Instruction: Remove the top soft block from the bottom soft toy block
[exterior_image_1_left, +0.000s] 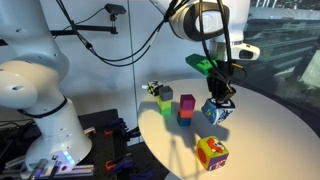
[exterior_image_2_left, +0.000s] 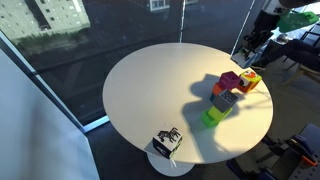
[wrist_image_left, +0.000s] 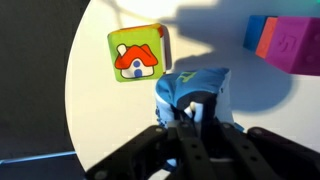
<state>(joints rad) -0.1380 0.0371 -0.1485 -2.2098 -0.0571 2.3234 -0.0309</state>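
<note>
- The round white tabletop took up most of both exterior views, smooth and bright, with soft shadows under the toys.
- Dark glass walling ran around the table, and buildings showed through it at twelve o'clock.
- The robot's white base with black cables stood at nine o'clock of the table.
- The black gripper hung over the table's middle, its jaws drawn in narrowly and pinching the dark blue soft cube with a white face from above.
- That cube appeared to be lifted well off the surface, though the angle made this hard to confirm.
- The orange-red soft cube with yellow and green patches sat on the table at six o'clock of the held cube, apart from it.
- In the wrist view the gripper clasped the blue cube; the orange-red cube, showing a green face with a red house, lay at ten o'clock.
- A small green block under a gray one stood at nine o'clock.
- A black-and-white toy rested near the rim.
</note>
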